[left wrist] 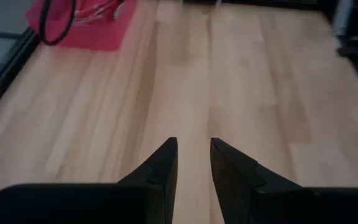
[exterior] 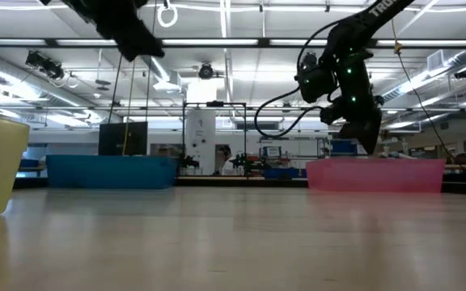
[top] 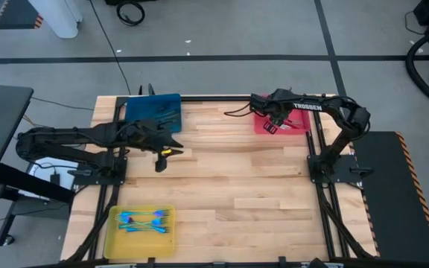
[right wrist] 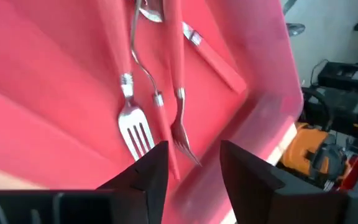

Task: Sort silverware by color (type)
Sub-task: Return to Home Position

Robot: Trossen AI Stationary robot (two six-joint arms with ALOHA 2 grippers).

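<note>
Seemingly, right hand (right wrist: 193, 146) over pink bin (top: 298, 128) edge, left hand (left wrist: 193, 142) inboard

Pink-handled forks (right wrist: 133, 127) lie flat inside the pink bin (right wrist: 42, 74).

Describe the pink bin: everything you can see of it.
The pink bin is a shallow, square tray of translucent-looking plastic with low walls, sitting flat on the wooden table at its far edge, on the right arm's side. Pink-handled forks with silver heads lie inside. The right gripper hovers above it, open and empty.
</note>
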